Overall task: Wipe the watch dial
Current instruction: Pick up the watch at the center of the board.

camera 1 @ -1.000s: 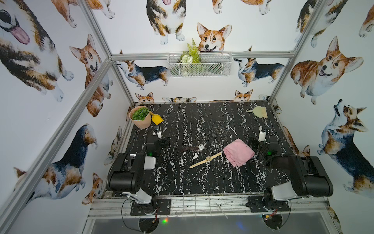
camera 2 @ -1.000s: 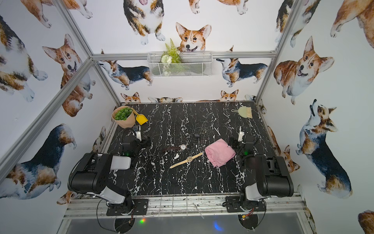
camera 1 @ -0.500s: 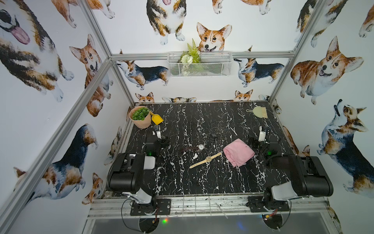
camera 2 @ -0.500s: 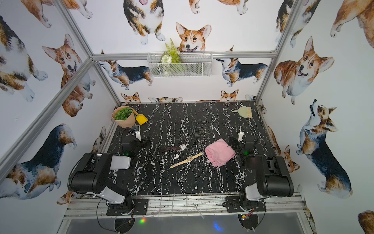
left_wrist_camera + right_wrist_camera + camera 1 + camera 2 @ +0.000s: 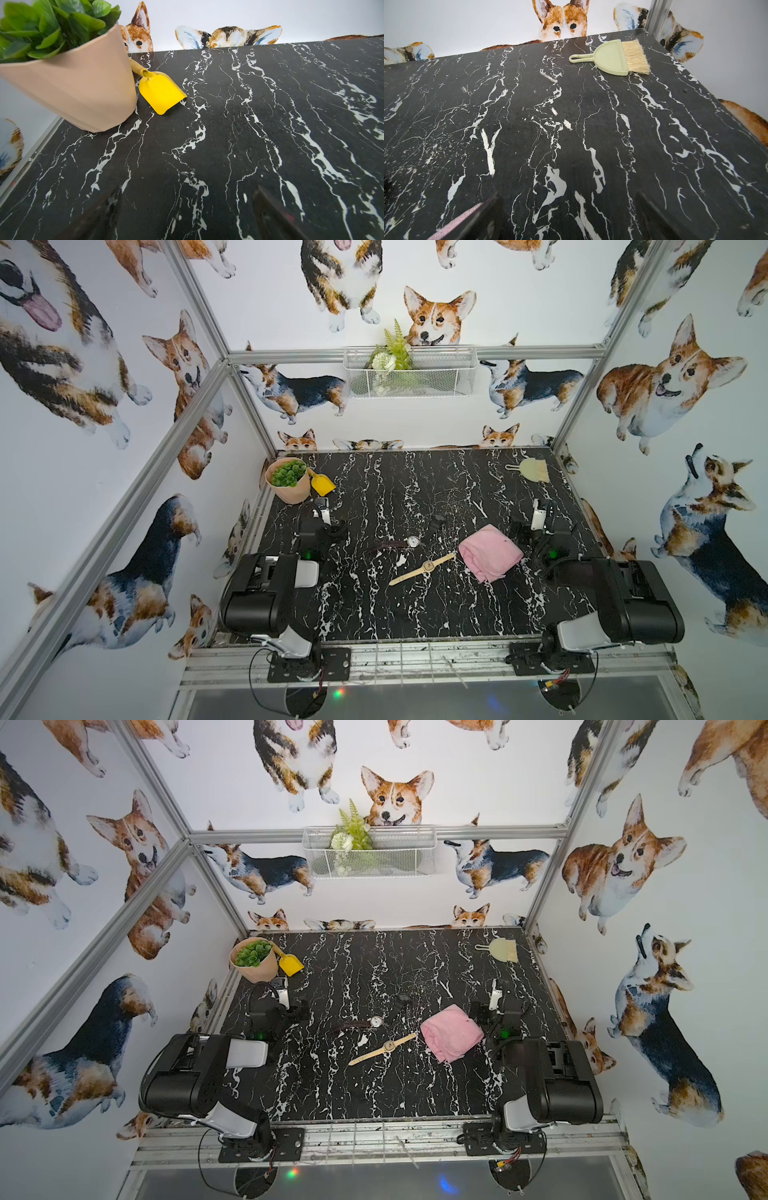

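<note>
**Desk:** Well, where do the watches lie?

**Photographer:** Near the middle of the black marble table (image 5: 374, 614), in both top views. A tan-strap watch (image 5: 427, 566) (image 5: 388, 1046) lies flat and stretched out on a diagonal, just below the centre of the tabletop. A dark-strap watch (image 5: 409, 542) (image 5: 376, 1022), white dial up, lies just above it in the frame, apart from it. A small black object (image 5: 436, 522) a little higher may be a third watch, but it is too small to be sure.

**Desk:** And the cloth?

**Photographer:** A pink cloth (image 5: 490, 553) (image 5: 451, 1033), loosely folded, lies right of centre. Its left edge is just beside the upper end of the tan strap. I cannot tell whether the two touch.

**Desk:** The arms?

**Photographer:** Both are folded low, their bases at the lower corners of the table. The left gripper (image 5: 188, 190) sits at the left side of the tabletop, just below a beige plant pot (image 5: 289, 483). In the left wrist view its jaws stand wide apart, with only bare marble between them. The right gripper (image 5: 566, 195) sits at the right side, just right of the cloth. Its jaws are spread equally wide and hold nothing. Neither touches a watch or the cloth.

**Desk:** Anything else in shot?

**Photographer:** A yellow scoop (image 5: 323, 485) (image 5: 162, 95) lies just beside the pot in the table's upper left corner. A pale green hand brush (image 5: 528, 469) (image 5: 612, 58) lies flat in the upper right corner. A white wire basket (image 5: 440, 377) holding greenery hangs on the back wall.
</note>
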Tool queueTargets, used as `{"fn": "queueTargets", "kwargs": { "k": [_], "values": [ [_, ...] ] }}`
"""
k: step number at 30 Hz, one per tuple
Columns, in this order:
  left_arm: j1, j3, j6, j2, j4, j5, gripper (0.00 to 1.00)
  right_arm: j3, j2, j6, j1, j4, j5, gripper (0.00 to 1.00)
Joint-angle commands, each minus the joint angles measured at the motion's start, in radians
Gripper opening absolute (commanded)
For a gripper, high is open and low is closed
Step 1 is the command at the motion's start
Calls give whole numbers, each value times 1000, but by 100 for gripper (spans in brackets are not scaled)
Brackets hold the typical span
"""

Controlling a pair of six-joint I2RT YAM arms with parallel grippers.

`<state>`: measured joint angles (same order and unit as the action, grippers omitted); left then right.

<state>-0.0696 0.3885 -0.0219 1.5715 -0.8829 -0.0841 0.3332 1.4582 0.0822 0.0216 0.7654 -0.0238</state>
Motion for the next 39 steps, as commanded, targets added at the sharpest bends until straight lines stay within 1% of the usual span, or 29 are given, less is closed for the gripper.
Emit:
{"fn": "queueTargets", "kwargs": {
  "k": [1, 21, 39],
  "values": [
    [0, 3, -3, -4, -22, 5, 100, 4, -2, 0, 0, 52, 8, 100],
    [-8, -9, -14, -5, -45, 6, 100, 5, -2, 0, 0, 52, 6, 100],
    [-8, 3, -7, -4, -26, -5, 100, 4, -2, 1, 0, 52, 7, 100]
  ]
}}
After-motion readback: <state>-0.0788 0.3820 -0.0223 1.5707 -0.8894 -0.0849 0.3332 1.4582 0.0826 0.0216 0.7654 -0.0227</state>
